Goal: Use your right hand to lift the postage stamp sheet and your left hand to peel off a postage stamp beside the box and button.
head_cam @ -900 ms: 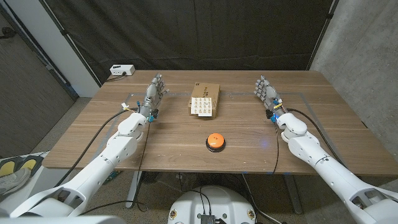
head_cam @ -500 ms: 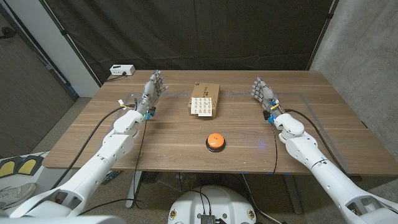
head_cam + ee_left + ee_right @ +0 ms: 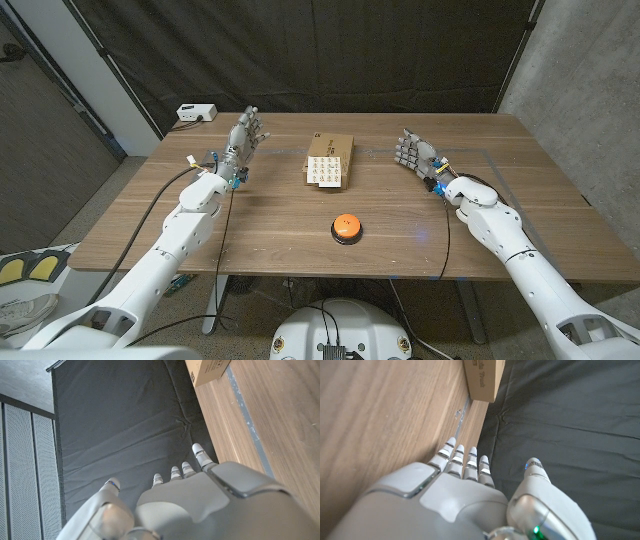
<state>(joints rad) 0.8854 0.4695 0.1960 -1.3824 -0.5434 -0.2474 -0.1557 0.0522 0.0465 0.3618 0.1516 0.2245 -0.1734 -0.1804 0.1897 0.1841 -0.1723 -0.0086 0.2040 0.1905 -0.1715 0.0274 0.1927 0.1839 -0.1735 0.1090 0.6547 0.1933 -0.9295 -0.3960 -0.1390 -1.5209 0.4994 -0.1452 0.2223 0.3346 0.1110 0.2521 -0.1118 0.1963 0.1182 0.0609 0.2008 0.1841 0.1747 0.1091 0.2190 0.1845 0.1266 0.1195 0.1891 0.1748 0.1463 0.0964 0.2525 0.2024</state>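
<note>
While both arms reached in from the near corners, the left hand and right hand stood empty, fingers extended and apart. Between them the stamp sheet lay on the box, well apart from either hand. Bare worktop surrounded the orange button, nearer the front edge.

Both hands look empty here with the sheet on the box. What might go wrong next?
The stamp sheet lies flat on the box, so the right hand may struggle to get under an edge, or may push the box. The button sits just in front and might get bumped. The left hand waits apart.
</note>
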